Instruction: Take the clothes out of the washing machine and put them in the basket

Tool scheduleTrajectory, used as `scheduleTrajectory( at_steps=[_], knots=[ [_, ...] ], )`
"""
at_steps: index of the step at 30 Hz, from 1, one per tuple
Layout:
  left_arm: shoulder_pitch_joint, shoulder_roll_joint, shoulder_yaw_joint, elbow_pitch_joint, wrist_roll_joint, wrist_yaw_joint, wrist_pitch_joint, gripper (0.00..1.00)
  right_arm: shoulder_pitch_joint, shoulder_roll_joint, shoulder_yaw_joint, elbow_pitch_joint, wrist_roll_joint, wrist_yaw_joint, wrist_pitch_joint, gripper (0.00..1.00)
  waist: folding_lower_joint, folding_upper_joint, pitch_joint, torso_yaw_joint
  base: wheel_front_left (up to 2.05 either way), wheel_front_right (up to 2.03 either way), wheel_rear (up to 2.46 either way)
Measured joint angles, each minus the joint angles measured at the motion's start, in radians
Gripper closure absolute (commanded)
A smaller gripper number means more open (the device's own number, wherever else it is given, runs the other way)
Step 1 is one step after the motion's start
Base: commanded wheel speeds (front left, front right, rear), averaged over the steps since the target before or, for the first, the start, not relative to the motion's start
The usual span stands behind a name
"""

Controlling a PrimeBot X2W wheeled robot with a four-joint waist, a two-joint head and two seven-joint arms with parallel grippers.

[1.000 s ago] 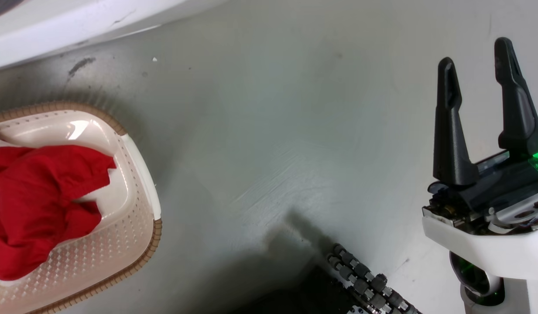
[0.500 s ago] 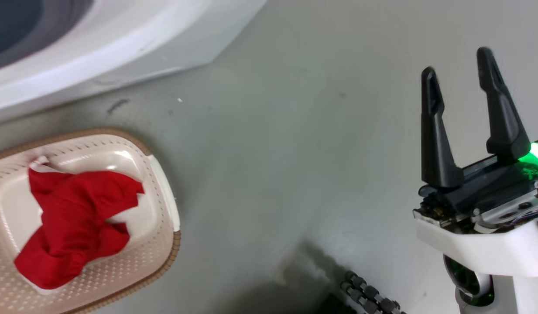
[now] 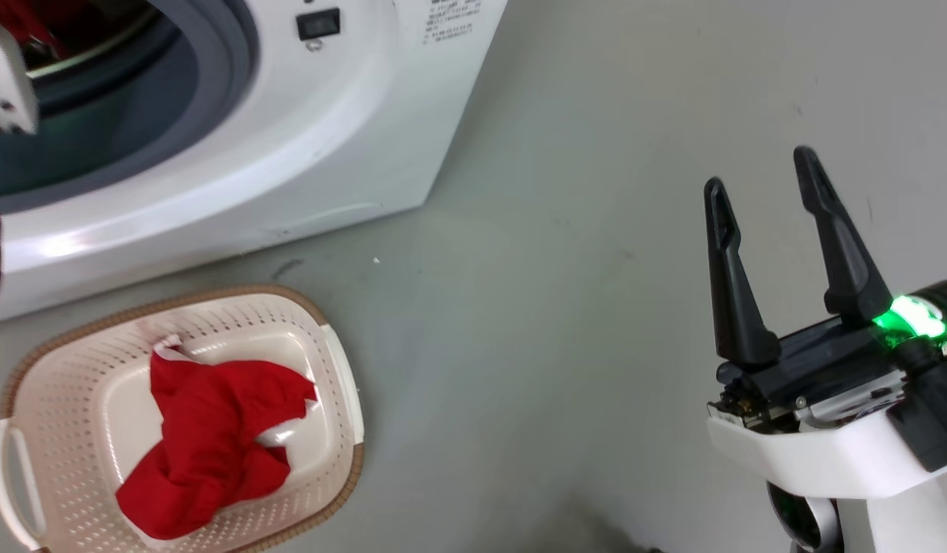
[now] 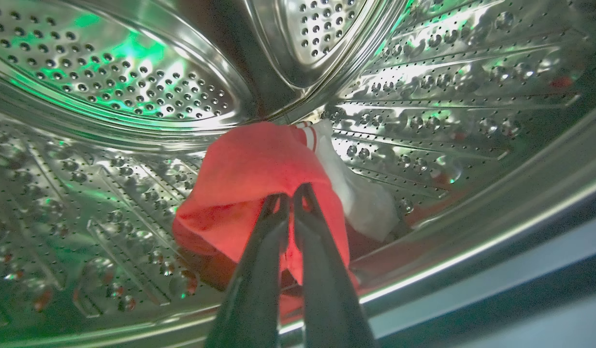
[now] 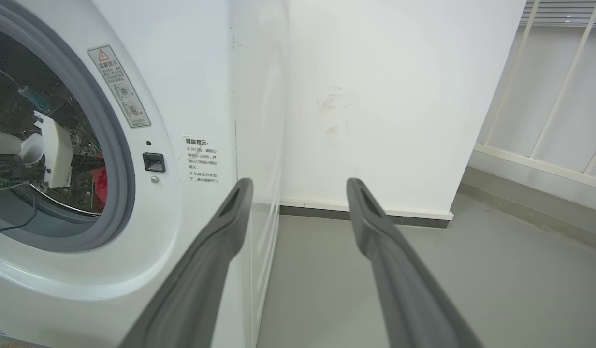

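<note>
Red soft garment [image 4: 249,164], white-trimmed, pinched by the left tool [image 4: 291,193] mid-frame inside perforated steel drum [image 4: 133,82]; right tool [image 3: 759,170] released.

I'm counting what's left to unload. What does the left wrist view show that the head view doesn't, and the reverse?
Left wrist view: the left gripper shut on a red garment with white trim, inside the perforated steel drum. Head view: the basket holding a second red garment, and the right gripper open and empty. Both share the washing machine, one from inside, the other its white front.
</note>
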Motion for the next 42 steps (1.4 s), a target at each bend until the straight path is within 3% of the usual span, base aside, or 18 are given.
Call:
scheduleTrajectory(
  at_steps=[10, 22, 35, 42],
  knots=[
    [0.244, -0.094, 0.011, -0.074, -0.043, 0.043, -0.132, 1.00, 0.081, 0.000, -0.002, 0.036, -0.051, 0.000, 0.000, 0.00, -0.0001, 0.0000, -0.161, 0.059, 0.00, 0.00, 0.00],
    [0.610, -0.155, 0.028, -0.386, -0.055, 0.141, -0.141, 1.00, 0.194, 0.000, -0.010, 0.077, -0.088, 0.000, 0.000, 0.00, -0.0003, 0.0000, -0.353, 0.125, 0.00, 0.00, 0.00],
    [0.988, -0.153, 0.013, -0.697, -0.077, 0.237, -0.123, 1.00, 0.316, 0.000, -0.022, 0.110, -0.119, 0.000, 0.000, 0.00, -0.0003, 0.0000, -0.545, 0.183, 0.00, 0.00, 0.00],
    [1.126, -0.139, -0.018, -0.817, -0.078, 0.267, -0.076, 1.00, 0.342, 0.000, -0.030, 0.119, -0.119, 0.000, 0.000, 0.00, -0.0003, 0.0000, -0.594, 0.213, 0.00, 0.00, 0.00]
  ],
)
